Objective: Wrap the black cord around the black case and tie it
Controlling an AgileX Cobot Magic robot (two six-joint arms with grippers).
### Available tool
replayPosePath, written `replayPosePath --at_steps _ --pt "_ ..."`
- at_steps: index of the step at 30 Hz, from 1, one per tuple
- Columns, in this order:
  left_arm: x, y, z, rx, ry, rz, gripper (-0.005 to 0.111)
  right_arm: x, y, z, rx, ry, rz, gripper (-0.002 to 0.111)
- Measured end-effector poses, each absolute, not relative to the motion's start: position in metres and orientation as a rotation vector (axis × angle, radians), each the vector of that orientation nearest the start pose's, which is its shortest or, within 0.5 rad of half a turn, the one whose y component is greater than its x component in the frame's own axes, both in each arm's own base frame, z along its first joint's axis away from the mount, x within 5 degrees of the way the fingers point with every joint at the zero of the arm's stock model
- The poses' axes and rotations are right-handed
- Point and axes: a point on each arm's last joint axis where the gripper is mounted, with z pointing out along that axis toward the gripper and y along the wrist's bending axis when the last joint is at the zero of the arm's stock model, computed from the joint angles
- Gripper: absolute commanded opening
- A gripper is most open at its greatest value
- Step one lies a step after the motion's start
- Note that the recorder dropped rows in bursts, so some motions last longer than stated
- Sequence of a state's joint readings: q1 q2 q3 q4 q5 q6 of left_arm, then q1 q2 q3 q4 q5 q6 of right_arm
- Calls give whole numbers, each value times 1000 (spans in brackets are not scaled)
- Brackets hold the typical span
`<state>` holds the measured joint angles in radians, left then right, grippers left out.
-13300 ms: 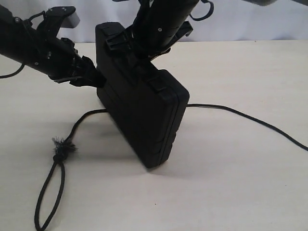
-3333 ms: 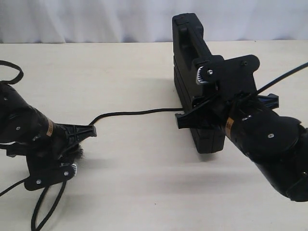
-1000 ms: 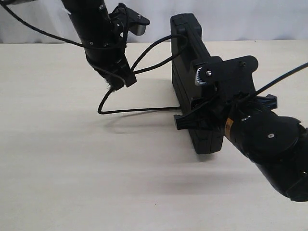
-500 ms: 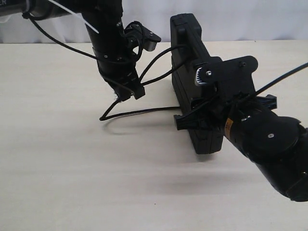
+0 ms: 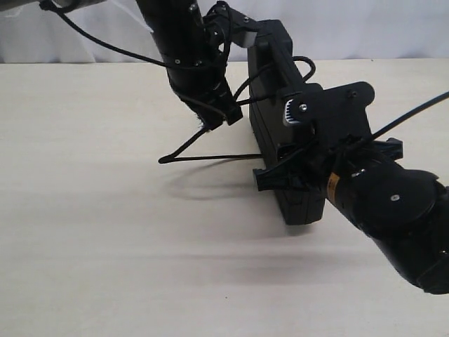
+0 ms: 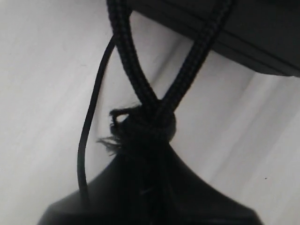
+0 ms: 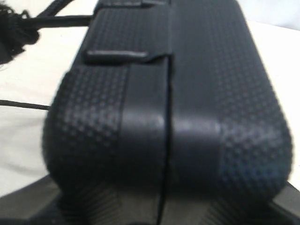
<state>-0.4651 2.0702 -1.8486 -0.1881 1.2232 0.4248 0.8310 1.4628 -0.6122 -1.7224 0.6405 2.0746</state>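
Note:
The black case stands on its narrow edge on the table. My right gripper is shut on its near end; in the right wrist view the case fills the picture between the jaws. My left gripper hangs just left of the case, shut on the knot of the black cord, whose frayed tuft shows beside it. The loop's two strands run up to the case's edge. In the exterior view the black cord runs from the case's side leftwards, bends, and rises to the left gripper.
The pale wooden table spreads left and in front of the case. A white backdrop closes off the far edge. A thin robot cable crosses above my right arm and another trails from the left arm.
My left gripper has carried the knotted cord end rightwards and up, close against the case's left side, and the slack on the table has followed. The right gripper and case have moved too.

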Motion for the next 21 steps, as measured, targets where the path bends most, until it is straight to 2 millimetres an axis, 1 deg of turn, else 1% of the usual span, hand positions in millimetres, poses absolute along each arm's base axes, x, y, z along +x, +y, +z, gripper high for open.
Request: replayPosePath --at_steps 3,6,9,12,21 --pt "383 -218 256 1216 2641 -328 0 217 158 206 -226 2072 -22 4" --pt "385 -223 257 1204 2602 -343 0 216 158 205 -258 2073 -34 4" --pt "389 -225 258 1197 2548 -333 0 214 157 202 -293 2082 -48 4" --pt "391 -226 259 1227 2503 -321 0 214 157 200 -326 2083 -63 4" --pt "393 -222 258 1297 2462 -237 0 213 158 199 -365 2089 -60 4"
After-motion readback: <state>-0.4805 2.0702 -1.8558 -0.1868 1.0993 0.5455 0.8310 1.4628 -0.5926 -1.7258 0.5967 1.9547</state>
